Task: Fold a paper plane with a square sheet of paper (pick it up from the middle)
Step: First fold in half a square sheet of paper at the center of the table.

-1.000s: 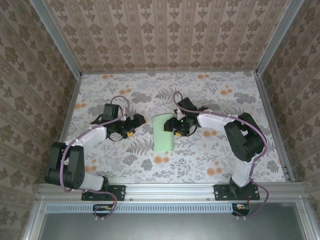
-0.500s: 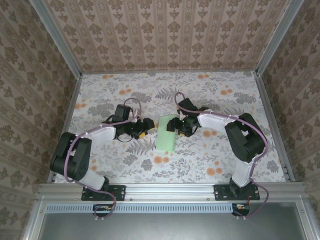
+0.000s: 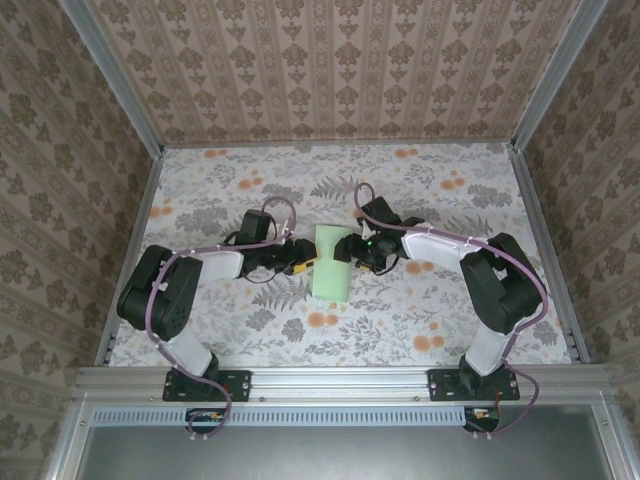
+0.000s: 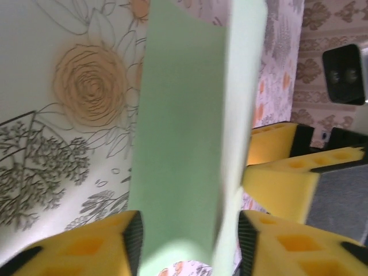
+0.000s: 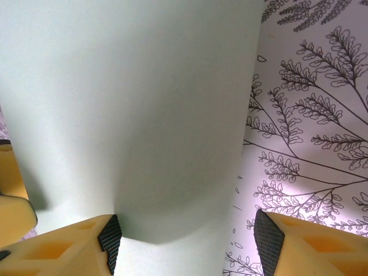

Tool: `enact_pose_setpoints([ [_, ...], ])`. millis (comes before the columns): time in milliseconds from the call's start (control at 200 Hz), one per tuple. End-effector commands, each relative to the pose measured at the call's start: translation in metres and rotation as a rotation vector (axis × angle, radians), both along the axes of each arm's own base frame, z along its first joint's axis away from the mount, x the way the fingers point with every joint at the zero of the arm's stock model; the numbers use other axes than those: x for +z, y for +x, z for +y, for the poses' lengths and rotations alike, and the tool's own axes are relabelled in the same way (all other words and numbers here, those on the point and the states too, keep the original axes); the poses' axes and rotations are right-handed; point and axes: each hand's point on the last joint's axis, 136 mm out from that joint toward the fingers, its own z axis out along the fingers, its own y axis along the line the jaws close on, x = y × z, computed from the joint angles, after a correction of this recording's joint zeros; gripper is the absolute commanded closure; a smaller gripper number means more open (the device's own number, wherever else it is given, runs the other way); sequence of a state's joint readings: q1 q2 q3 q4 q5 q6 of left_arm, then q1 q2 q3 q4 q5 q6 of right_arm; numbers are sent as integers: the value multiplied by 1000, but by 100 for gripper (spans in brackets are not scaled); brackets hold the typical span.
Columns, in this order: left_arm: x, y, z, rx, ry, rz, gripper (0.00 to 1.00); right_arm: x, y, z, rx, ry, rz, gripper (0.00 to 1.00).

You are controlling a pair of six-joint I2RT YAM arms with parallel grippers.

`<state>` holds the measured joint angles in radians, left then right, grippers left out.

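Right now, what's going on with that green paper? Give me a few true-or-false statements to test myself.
1. The sheet of paper is pale green. True.
2. It lies flat on the tabletop. False: it is bent into a curve.
3. The left pincer and the right pincer flank it, one on each side. True.
4. The tabletop is plain white. False: it has a floral print.

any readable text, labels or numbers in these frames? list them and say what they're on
None readable in any view.
Sheet of paper: plain pale green, unmarked.
Tabletop: flower and fern print, no lettering.
Walls: repeating ornament pattern, no lettering.
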<state>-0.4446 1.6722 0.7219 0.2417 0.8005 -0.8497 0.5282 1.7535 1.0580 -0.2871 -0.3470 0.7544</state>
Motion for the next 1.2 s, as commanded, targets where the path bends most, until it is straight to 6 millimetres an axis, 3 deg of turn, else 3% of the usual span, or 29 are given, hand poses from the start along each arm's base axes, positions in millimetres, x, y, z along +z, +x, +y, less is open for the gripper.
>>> enact_pose_setpoints([
  [0, 14, 3, -10, -36, -71, -46, 63, 10, -2, 1, -5, 23, -12, 34],
  [200, 14, 8, -14, -44, -79, -59, 87, 14, -2, -2, -14, 27, -20, 34],
  [225, 14, 0, -23, -74, -79, -60, 90, 15, -3, -2, -14, 28, -20, 34],
  [315, 11, 3, -26, -82, -61, -61, 98, 17, -3, -6, -19, 27, -27, 34],
  [625, -6, 11, -33, -102, -5, -43, 99, 1, -13, -22, -30, -1, 37, 34],
  [860, -11, 16, -37, -123, 14, -34, 99, -9, -9, -18, -8, -12, 72, 35],
  [1195, -16, 22, -40, -109, 24, -9, 94, -29, -4, -20, -23, -66, 120, 48],
])
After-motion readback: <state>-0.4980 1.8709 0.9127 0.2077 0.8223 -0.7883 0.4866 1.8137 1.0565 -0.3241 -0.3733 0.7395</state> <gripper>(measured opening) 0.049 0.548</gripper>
